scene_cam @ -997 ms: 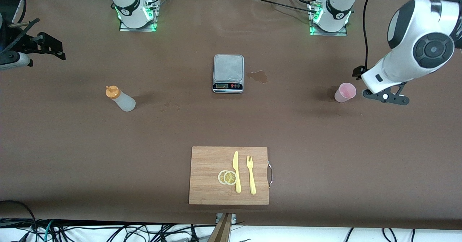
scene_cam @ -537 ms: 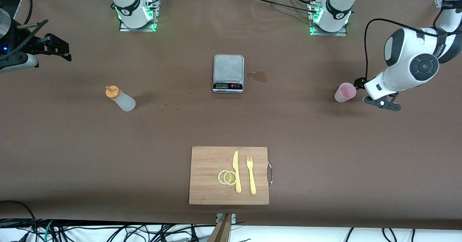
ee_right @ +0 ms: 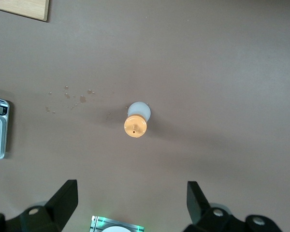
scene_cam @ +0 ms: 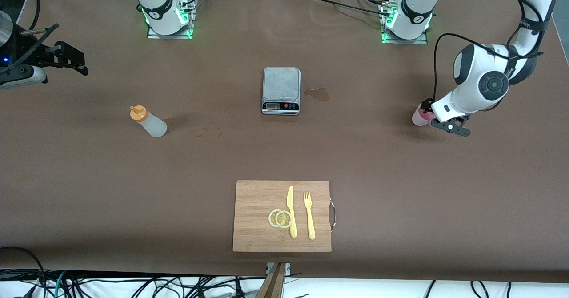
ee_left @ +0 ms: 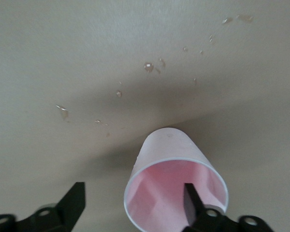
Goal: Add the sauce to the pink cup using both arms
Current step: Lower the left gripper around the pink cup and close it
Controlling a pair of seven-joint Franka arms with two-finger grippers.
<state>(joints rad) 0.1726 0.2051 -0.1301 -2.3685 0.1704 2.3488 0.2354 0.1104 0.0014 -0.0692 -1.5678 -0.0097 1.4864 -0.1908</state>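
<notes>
The pink cup (scene_cam: 418, 117) stands upright toward the left arm's end of the table. My left gripper (scene_cam: 438, 116) is low at the cup and open. In the left wrist view the cup (ee_left: 159, 159) fills the space by one finger (ee_left: 191, 200), which overlaps its mouth; the other finger (ee_left: 73, 203) stands apart from it. The sauce bottle (scene_cam: 150, 122) with its orange cap stands toward the right arm's end. My right gripper (scene_cam: 71, 60) hangs open high up near that end of the table, and its wrist view shows the bottle (ee_right: 136, 123) from above, well below the open fingers.
A grey kitchen scale (scene_cam: 281, 90) sits mid-table with a wet stain (scene_cam: 317, 94) beside it. A wooden cutting board (scene_cam: 258, 218) nearer the front camera carries a yellow knife (scene_cam: 291, 211), a fork (scene_cam: 309, 215) and lemon slices (scene_cam: 280, 218). Droplets dot the table near the cup (ee_left: 148, 66).
The left arm has come down and moved toward the pink cup, bringing its open gripper up against it. The right gripper shifted slightly early on, then stayed still.
</notes>
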